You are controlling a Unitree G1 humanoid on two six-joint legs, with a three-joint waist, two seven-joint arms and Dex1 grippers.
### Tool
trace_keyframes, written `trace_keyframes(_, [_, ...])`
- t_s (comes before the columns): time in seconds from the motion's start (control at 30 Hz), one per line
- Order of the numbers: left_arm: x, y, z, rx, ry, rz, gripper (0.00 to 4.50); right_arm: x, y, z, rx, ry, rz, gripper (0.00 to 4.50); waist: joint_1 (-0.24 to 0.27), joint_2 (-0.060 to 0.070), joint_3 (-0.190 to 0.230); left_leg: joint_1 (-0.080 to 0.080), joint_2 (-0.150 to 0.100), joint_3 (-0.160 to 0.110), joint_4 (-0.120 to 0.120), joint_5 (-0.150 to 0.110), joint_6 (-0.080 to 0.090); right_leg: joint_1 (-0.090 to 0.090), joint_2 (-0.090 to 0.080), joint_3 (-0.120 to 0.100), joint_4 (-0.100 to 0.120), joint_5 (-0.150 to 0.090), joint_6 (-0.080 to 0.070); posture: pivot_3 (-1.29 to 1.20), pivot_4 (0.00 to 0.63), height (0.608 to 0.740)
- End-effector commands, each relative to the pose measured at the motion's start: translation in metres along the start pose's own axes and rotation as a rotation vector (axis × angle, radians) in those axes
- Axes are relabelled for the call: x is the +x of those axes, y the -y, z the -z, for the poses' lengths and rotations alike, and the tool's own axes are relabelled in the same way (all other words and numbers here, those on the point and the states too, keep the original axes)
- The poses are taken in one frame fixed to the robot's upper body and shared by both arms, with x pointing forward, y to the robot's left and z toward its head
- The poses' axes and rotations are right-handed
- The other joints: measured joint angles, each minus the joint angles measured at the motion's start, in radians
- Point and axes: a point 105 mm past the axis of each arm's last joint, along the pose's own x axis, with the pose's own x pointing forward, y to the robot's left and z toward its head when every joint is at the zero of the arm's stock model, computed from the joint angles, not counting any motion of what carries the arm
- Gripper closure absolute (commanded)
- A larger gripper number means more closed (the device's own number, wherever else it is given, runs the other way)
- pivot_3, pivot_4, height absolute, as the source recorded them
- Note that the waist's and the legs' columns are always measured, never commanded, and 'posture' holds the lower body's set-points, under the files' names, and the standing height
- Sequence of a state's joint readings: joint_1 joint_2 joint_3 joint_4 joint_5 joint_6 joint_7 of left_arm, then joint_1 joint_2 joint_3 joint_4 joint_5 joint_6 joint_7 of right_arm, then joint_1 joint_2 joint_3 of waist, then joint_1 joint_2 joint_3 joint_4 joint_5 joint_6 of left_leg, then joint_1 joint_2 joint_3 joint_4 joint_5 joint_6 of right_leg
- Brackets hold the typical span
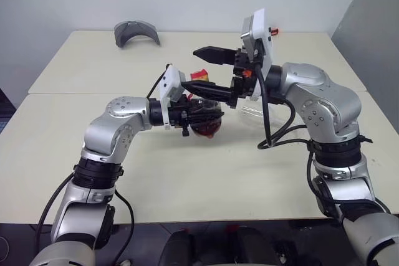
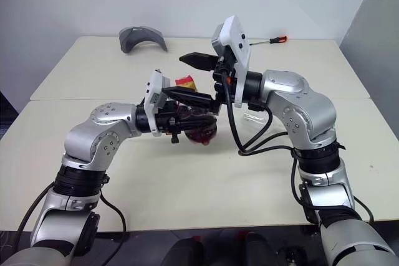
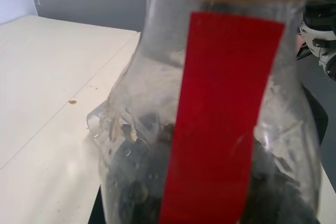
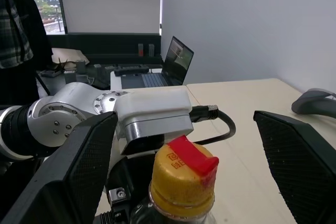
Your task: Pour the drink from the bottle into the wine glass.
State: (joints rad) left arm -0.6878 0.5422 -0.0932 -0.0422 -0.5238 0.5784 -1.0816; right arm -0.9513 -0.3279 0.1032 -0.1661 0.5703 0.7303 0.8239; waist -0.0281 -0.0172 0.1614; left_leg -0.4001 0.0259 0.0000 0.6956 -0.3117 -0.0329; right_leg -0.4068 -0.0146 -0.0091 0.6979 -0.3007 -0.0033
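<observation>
In the middle of the head camera's frame I have my left pincer (image 1: 201,116) pinching the bottle (image 1: 208,121) around its round body, its two black fingers pressed tight against the clear plastic and pointing toward the right of the picture. The bottle stands upright in that grip, just above the pale table (image 1: 93,79), and the drink (image 2: 201,133) shows as a dark mass low in its belly. Its yellow-red cap (image 4: 182,183) is on, with the red strip label (image 3: 218,114) running down the neck and over the front of the body. My right pincer (image 1: 206,70) comes in from the right side of the frame, pointing left, with its fingers spread wide; one finger sits above the cap and the other lies beside the bottle's neck, and in the right wrist view the cap stands between the two fingers, touching neither. The wine glass (image 1: 254,111) is right of the bottle, mostly hidden behind my right forearm, so I cannot tell how it stands. A grey curved object (image 1: 136,33) lies at the upper left of the table, and a thin tool with an orange tip (image 2: 274,40) lies near the far edge at upper right.
</observation>
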Motion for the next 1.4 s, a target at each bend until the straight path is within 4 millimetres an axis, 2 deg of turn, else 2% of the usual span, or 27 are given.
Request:
trace_keyframes(0.03, [0.002, 0.001, -0.017, 0.068, 0.036, 0.011, 3.24, 0.004, 0.0, -0.011, -0.038, 0.038, -0.004, 0.08, 0.0, 0.0, 0.0, 0.0, 0.0, 0.0, 0.0, 0.0, 0.0, 0.0, 0.0, 0.0, 0.0, 0.0, 0.0, 0.0, 0.15, 0.74])
trace_keyframes(0.4, [0.004, 0.0, -0.018, 0.069, 0.042, 0.014, 3.24, -0.003, 0.017, 0.004, -0.056, 0.002, 0.064, 0.08, 0.0, 0.0, 0.0, 0.0, 0.0, 0.0, 0.0, 0.0, 0.0, 0.0, 0.0, 0.0, 0.0, 0.0, 0.0, 0.0, 0.15, 0.74])
trace_keyframes(0.67, [0.004, 0.0, -0.019, 0.075, 0.045, 0.015, 3.24, -0.028, 0.025, 0.013, -0.061, -0.053, 0.112, 0.08, 0.0, 0.0, 0.0, 0.0, 0.0, 0.0, 0.0, 0.0, 0.0, 0.0, 0.0, 0.0, 0.0, 0.0, 0.0, 0.0, 0.15, 0.74])
trace_keyframes(0.97, [0.004, 0.001, -0.019, 0.078, 0.048, 0.018, 3.24, -0.059, 0.035, 0.008, -0.064, -0.098, 0.184, 0.08, 0.002, 0.0, 0.0, 0.0, 0.0, 0.0, 0.0, 0.0, 0.0, 0.0, 0.0, 0.0, 0.0, 0.0, 0.0, 0.0, 0.15, 0.74])
trace_keyframes(1.2, [0.004, 0.002, -0.019, 0.08, 0.052, 0.021, 3.24, -0.082, 0.051, 0.007, -0.08, -0.145, 0.258, 0.08, 0.001, 0.0, 0.0, 0.0, 0.0, 0.0, 0.0, 0.0, 0.001, 0.0, 0.0, 0.0, 0.0, 0.0, 0.0, 0.0, 0.15, 0.74])
trace_keyframes(1.3, [0.004, 0.002, -0.019, 0.081, 0.053, 0.021, 3.24, -0.082, 0.049, 0.006, -0.08, -0.144, 0.249, 0.08, 0.001, 0.0, 0.0, 0.0, 0.0, 0.0, 0.0, -0.001, 0.002, 0.0, 0.0, 0.0, 0.0, 0.0, 0.0, 0.0, 0.15, 0.74])
trace_keyframes(1.4, [0.004, 0.002, -0.018, 0.082, 0.052, 0.023, 3.24, -0.076, 0.034, 0.007, -0.052, -0.134, 0.172, 0.08, 0.001, 0.0, 0.0, 0.0, 0.0, 0.0, 0.0, -0.001, 0.002, 0.0, 0.0, 0.0, 0.0, 0.0, 0.0, 0.0, 0.15, 0.74])
